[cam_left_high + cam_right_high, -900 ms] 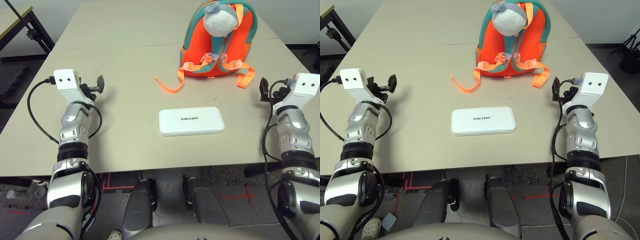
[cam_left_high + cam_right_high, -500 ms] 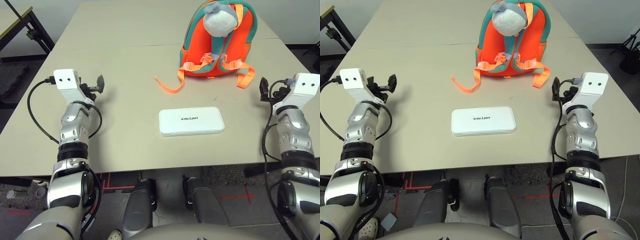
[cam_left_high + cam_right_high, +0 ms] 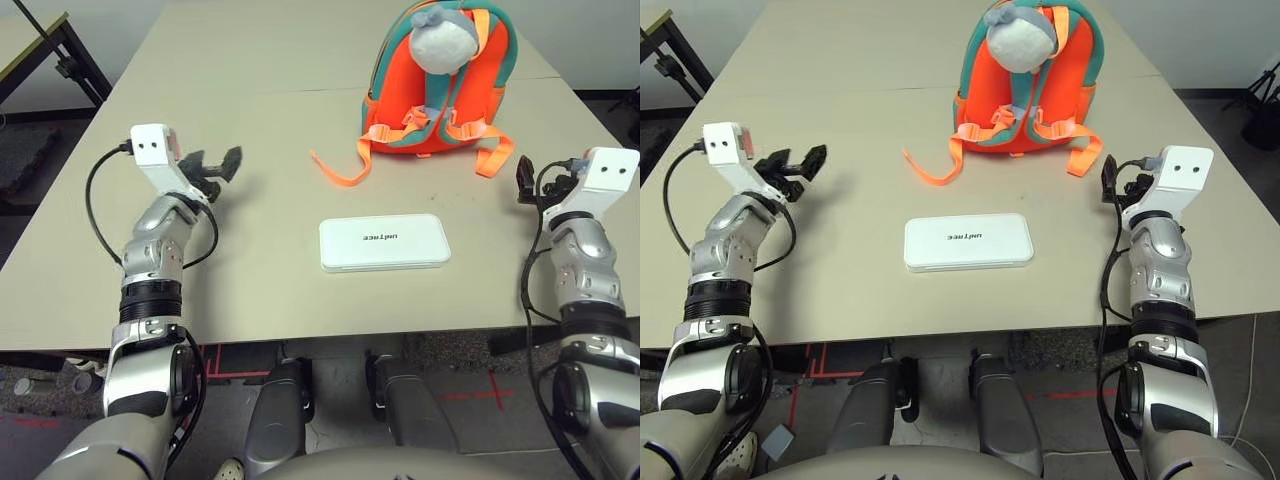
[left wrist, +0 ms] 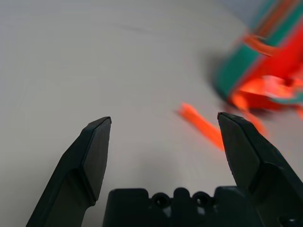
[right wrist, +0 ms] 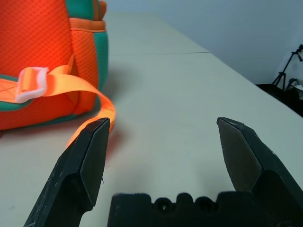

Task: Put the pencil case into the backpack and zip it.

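Observation:
The white pencil case (image 3: 383, 243) lies flat on the table's near middle, dark lettering on top. The orange backpack (image 3: 440, 85) with teal trim stands at the far centre-right, a grey-white plush toy (image 3: 442, 40) hanging on its front and orange straps (image 3: 338, 170) trailing toward me. My left gripper (image 3: 213, 165) hovers open to the left of the case, pointing toward the backpack; its wrist view shows a strap (image 4: 201, 126) ahead. My right gripper (image 3: 524, 180) is open at the right table edge, beside the backpack's right strap (image 5: 87, 101). Neither holds anything.
The beige table (image 3: 250, 120) has a seam across its far half. A dark desk frame (image 3: 55, 50) stands beyond the far left corner. A tripod (image 5: 291, 56) stands off the table's right side.
My left gripper has moved forward and swung right, toward the backpack and case. The right gripper, the case and the backpack have stayed put.

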### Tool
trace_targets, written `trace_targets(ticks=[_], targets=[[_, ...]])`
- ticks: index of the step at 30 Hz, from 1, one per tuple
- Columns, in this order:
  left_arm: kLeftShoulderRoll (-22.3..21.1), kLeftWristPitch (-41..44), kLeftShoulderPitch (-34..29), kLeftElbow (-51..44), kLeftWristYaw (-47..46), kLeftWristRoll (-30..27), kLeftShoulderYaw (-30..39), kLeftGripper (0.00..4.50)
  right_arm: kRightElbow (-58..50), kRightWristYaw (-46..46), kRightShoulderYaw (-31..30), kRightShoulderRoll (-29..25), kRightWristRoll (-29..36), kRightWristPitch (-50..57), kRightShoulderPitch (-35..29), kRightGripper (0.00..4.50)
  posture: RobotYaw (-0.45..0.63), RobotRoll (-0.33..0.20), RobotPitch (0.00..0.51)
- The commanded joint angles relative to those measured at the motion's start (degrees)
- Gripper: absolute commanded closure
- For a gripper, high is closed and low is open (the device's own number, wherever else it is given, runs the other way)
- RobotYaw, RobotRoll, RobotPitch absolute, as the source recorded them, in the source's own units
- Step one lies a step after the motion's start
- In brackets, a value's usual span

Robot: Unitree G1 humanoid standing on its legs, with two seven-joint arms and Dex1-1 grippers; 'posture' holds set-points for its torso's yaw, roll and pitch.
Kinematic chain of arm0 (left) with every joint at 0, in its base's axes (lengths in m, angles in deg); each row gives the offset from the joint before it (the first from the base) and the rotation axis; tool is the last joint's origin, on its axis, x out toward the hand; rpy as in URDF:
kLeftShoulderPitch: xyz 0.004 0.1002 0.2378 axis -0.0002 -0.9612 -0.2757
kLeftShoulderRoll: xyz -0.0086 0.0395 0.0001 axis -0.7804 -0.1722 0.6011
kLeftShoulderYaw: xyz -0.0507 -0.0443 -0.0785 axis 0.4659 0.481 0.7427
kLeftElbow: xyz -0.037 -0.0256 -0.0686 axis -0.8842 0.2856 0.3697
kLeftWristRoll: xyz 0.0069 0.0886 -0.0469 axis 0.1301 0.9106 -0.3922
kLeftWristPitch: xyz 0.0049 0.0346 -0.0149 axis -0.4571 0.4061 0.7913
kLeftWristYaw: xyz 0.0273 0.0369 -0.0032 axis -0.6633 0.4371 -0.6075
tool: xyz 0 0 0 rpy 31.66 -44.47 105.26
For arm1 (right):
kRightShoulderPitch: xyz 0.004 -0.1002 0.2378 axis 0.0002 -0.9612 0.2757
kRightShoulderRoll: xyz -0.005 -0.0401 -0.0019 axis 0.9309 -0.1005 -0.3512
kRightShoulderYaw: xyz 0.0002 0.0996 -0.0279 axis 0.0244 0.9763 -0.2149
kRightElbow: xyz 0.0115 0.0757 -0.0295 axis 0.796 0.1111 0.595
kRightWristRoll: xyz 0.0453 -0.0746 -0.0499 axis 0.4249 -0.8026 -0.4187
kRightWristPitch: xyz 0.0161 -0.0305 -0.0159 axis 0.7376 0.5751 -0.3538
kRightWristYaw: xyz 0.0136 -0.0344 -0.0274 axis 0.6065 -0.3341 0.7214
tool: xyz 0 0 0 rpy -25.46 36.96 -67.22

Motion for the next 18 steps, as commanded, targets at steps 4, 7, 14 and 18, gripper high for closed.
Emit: trace_targets(ticks=[4,7,14,18], targets=[[-2.8,27.0,-0.5,-5.9,0.7,-12.4,1.2,0.0,2.2,0.3,-1.4,0.4,-1.3,-0.9,0.7,0.01,-0.08,0.0,0.146],[-3.7,37.8,-0.3,-5.6,-0.1,-14.8,1.0,0.0,2.5,0.5,-1.9,0.5,-1.4,-1.0,0.7,0.01,-0.08,0.0,0.147],[-0.8,50.5,-0.6,-5.6,0.2,-18.5,4.8,0.0,1.3,2.1,-4.0,-1.1,-3.5,0.9,-0.6,0.01,-0.09,0.0,0.143],[1.0,51.0,-0.5,-3.9,-0.6,-17.4,4.4,0.0,1.1,3.3,-5.6,-2.2,-4.9,1.2,-1.3,0.01,-0.1,0.0,0.14]])
